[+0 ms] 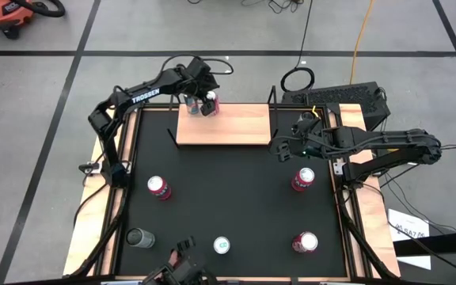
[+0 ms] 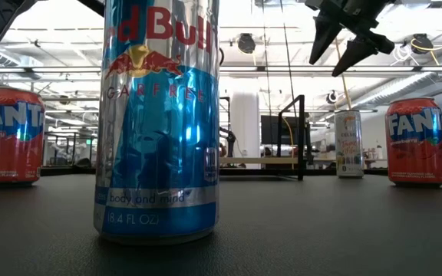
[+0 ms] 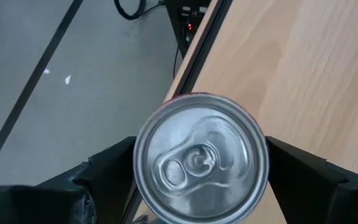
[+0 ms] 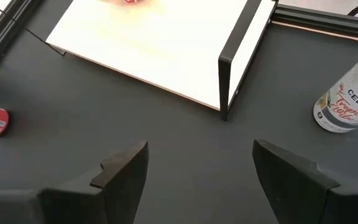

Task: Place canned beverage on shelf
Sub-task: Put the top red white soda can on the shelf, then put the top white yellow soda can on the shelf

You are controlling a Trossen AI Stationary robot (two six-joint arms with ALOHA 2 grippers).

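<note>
The left claw (image 1: 205, 101) was at the far left corner of the shelf (image 1: 236, 125), clenched on a can (image 1: 211, 104) that stood upright between its two dark fingers (image 3: 114, 163). In the left wrist view the can's silver top (image 3: 200, 166) filled the gap between them, one finger against each side, with the light wood of the shelf (image 3: 303, 68) beside and beneath it; the can sat close to the shelf's edge, by the black bracket. Whether its base touched the board could not be told. The right claw (image 1: 279, 148) hovered over the black counter (image 1: 228, 198) just off the shelf's right bracket (image 4: 238, 59), its fingers (image 4: 124, 169) spread wide and grasping nothing. Other cans stood on the counter, among them a red one (image 1: 158, 187) on the left and another (image 1: 303, 179) near the right claw.
</note>
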